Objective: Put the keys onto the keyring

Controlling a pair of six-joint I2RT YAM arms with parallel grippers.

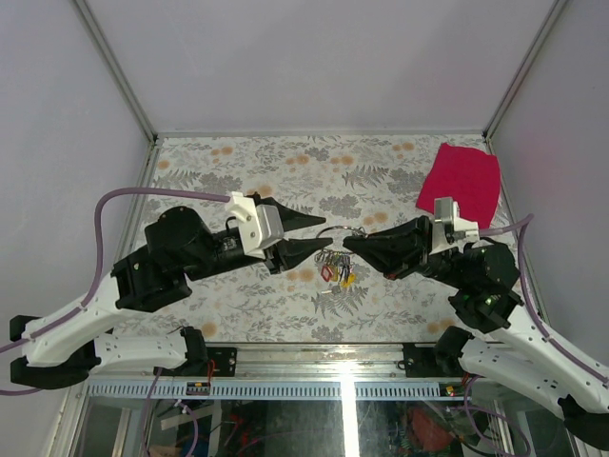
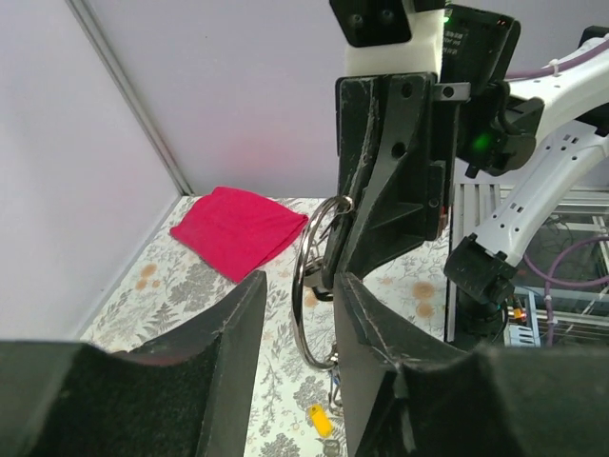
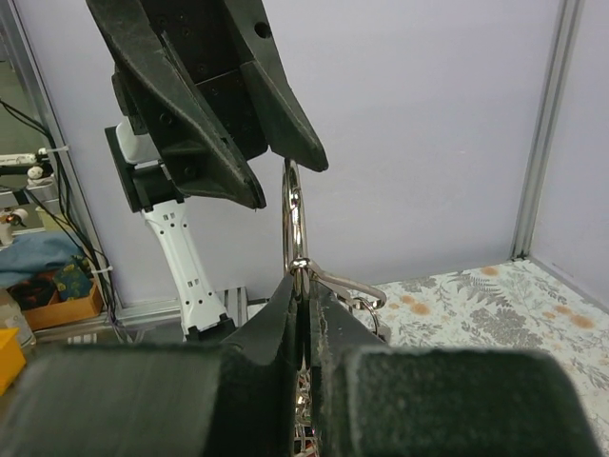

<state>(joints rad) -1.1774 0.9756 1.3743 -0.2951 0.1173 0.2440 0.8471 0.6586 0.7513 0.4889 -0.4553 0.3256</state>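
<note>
The right pincer (image 3: 302, 282) is clenched on the lower edge of the keyring (image 3: 288, 217), so the ring stands upright above its tips, clear of the surface (image 1: 238, 171). The left pincer (image 1: 325, 234) is released, with its fingers spread to either side of the ring. Whether one of them touches the wire, I cannot tell. The keys (image 1: 335, 271) hang in a bunch just below the two sets of tips.

The worry, to my eye, is that thin wire pinched at a single spot. If the left pincer closes off-centre or pushes sideways, the ring could pivot or slide out of the right one's hold, and the whole bunch would drop. The two sets of tips are also close enough to knock together.

Only the right wrist view shows the clamp on the wire itself. The left wrist view shows the ring as an open loop between its own fingers, with a yellow key (image 2: 319, 419) below. From overhead the wire nearly vanishes, but that view shows the coloured bunch and a red cloth (image 1: 461, 181) well behind the right pincer.
</note>
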